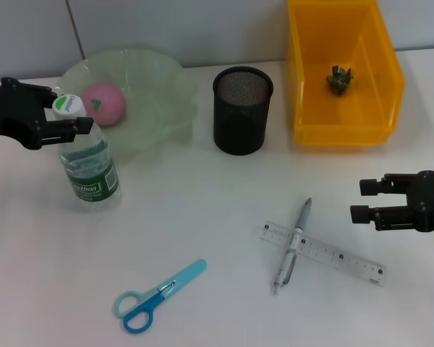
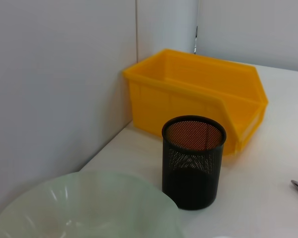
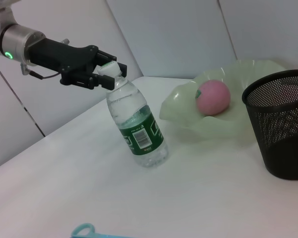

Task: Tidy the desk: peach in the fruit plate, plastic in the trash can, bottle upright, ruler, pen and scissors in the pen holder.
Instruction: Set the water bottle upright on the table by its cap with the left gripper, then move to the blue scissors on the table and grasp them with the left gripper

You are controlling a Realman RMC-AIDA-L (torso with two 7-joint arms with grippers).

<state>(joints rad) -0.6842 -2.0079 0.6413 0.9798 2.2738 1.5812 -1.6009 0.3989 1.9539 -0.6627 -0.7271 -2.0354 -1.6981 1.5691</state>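
Observation:
The clear bottle (image 1: 91, 165) (image 3: 137, 127) with a green label stands nearly upright on the desk at the left, and my left gripper (image 1: 66, 110) (image 3: 109, 74) is shut on its white cap. The pink peach (image 1: 105, 103) (image 3: 213, 96) lies in the pale green fruit plate (image 1: 166, 79) (image 3: 238, 126). Crumpled plastic (image 1: 340, 79) lies in the yellow trash bin (image 1: 343, 134). Behind the middle of the desk stands the black mesh pen holder (image 1: 242, 108) (image 2: 193, 161). The pen (image 1: 293, 242) lies across the clear ruler (image 1: 340, 259). Blue scissors (image 1: 155, 296) lie near the front. My right gripper (image 1: 365, 200) hovers open to the right of the ruler.
A grey wall runs along the back of the white desk. The bottle stands right in front of the plate's rim (image 2: 89, 198). The yellow bin (image 2: 198, 94) is in the far right corner, close to the pen holder.

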